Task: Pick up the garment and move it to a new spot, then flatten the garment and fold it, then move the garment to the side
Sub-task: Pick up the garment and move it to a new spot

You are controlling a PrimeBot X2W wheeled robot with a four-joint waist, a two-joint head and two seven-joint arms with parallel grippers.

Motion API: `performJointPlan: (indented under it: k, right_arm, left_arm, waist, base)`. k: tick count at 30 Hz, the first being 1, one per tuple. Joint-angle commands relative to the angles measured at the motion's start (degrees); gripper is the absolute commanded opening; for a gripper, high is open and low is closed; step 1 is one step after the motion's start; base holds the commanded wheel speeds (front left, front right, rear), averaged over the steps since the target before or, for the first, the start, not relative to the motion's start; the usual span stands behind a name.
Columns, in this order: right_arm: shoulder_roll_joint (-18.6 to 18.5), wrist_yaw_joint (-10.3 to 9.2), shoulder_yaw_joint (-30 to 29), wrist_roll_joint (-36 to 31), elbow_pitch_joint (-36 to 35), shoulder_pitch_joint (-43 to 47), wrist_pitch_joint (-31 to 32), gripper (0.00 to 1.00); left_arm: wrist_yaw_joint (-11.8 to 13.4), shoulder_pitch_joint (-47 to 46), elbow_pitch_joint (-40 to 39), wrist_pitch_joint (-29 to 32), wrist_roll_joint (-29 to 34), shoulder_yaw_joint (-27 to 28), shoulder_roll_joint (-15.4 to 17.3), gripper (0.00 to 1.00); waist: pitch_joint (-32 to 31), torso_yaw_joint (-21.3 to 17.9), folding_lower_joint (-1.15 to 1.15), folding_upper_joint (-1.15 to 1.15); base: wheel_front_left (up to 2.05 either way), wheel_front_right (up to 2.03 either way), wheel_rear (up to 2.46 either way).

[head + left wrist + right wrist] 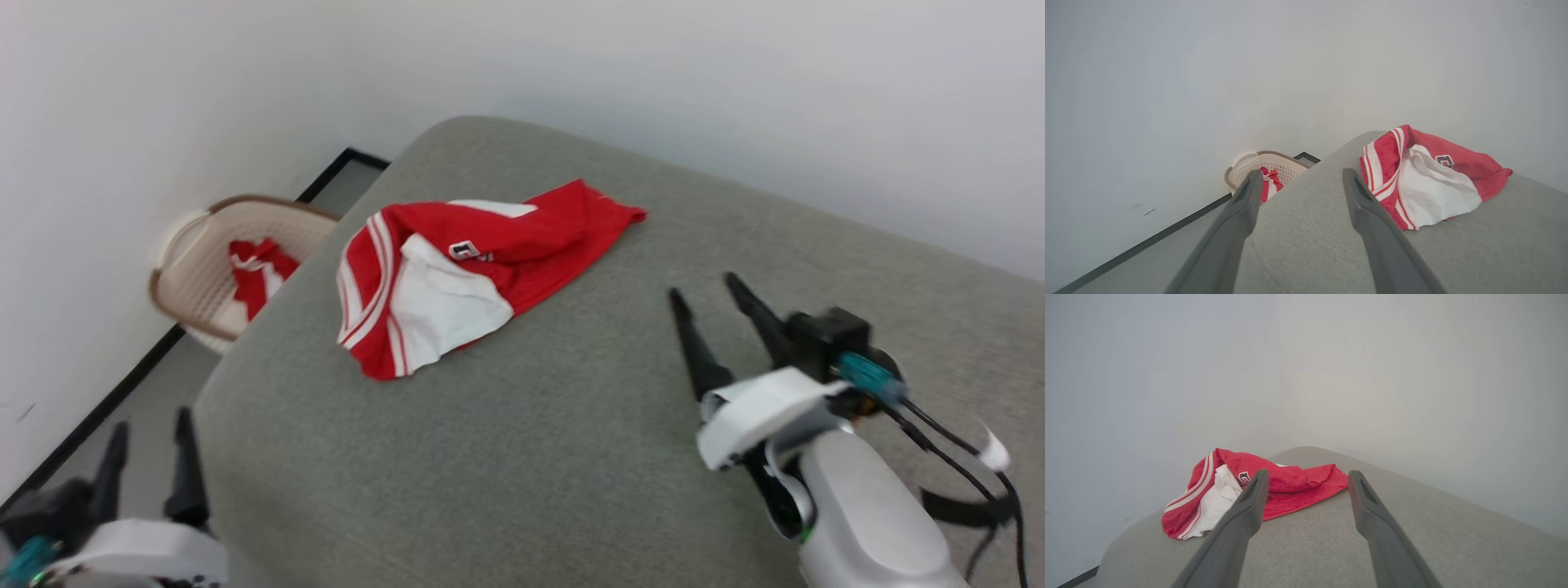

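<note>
The garment (465,269), a red T-shirt with white sleeves and stripe trim, lies crumpled near the far left of the grey cushioned surface (571,457). A bit of black lettering shows on it. It also appears in the left wrist view (1425,179) and the right wrist view (1257,490). My right gripper (706,286) hovers open over the surface, well to the right of the garment, holding nothing. My left gripper (151,425) is open at the lower left, beyond the surface's edge, with nothing between its fingers.
A beige laundry basket (204,253) with another red-and-white cloth (257,273) inside stands on the floor by the wall, left of the surface. A white wall runs behind. Black cables (963,457) hang by my right wrist.
</note>
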Motion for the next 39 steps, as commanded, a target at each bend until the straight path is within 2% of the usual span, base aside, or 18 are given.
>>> performJointPlan:
  k: [1,8,14,17,22,28,29,32,35,37,39]
  right_arm:
    - [-0.13,-0.08,2.03,0.95,0.92,-1.55,-0.06,1.00]
    - [-0.09,-0.08,6.49,4.18,3.35,-3.87,-0.06,1.00]
    - [-0.09,-0.08,6.77,4.95,3.19,-3.98,-0.06,1.00]
    - [-0.12,-0.08,5.22,4.13,2.86,-3.07,-0.06,1.00]
    - [-0.10,-0.08,-0.02,0.89,0.97,0.25,-0.07,1.00]
    - [-0.15,-0.08,1.39,-1.25,-3.01,0.56,-0.06,1.00]
    - [-0.15,-0.08,1.39,-1.25,-3.01,0.56,-0.06,1.00]
    - [-0.07,-0.08,2.08,-1.02,-5.07,0.81,-0.06,1.00]
    - [-0.12,-0.08,2.52,-0.98,-6.56,0.32,-0.06,1.00]
    - [-0.10,-0.08,2.73,-0.87,-7.62,-0.08,-0.06,1.00]
    - [-0.06,-0.08,2.95,-0.69,-8.70,-0.13,-0.06,1.00]
  left_arm:
    - [0.10,0.69,-0.72,0.01,-0.06,1.23,-0.66,1.00]
    - [0.10,2.84,-2.56,0.01,2.60,3.38,-3.95,1.00]
    - [0.10,2.84,-2.55,0.01,3.67,2.75,-4.52,1.00]
    - [0.10,0.96,-1.64,0.01,3.38,-0.01,-3.59,1.00]
    - [0.10,-6.28,1.60,0.01,1.81,-11.06,0.61,1.00]
    - [0.09,-18.35,5.15,0.01,-5.43,-17.17,8.73,1.00]
    - [0.09,-18.35,5.15,0.01,-5.43,-17.17,8.73,1.00]
    - [0.10,-23.32,8.25,0.01,-9.91,-19.97,12.17,1.00]
    - [0.10,-28.49,13.95,0.04,-13.89,-25.23,16.00,1.00]
    - [0.10,-31.79,17.82,2.03,-18.09,-29.19,18.56,1.00]
    - [0.11,-34.51,20.93,6.55,-23.20,-32.82,20.92,1.00]
  waist:
    - [2.17,2.15,0.00,0.00]
    - [1.71,2.02,0.00,0.00]
    - [2.05,1.91,0.00,0.00]
    - [2.59,1.63,0.00,0.00]
    - [3.89,0.75,0.00,0.00]
    - [9.22,-9.21,0.00,0.00]
    - [9.22,-9.21,0.00,0.00]
    - [11.53,-13.25,0.00,0.00]
    - [13.69,-16.61,0.00,0.00]
    - [14.90,-18.54,0.00,0.00]
    - [15.88,-20.15,0.00,0.00]
  base:
    - [-0.26,-0.26,-0.26]
    - [-0.30,-0.30,-0.30]
    - [-0.06,-0.06,-0.06]
    - [0.00,0.00,0.00]
    - [0.00,0.00,0.00]
    - [0.00,0.00,0.00]
    - [0.00,0.00,0.00]
    - [0.00,0.00,0.00]
    - [0.00,0.00,0.00]
    - [0.00,0.00,0.00]
    - [0.00,0.00,0.00]
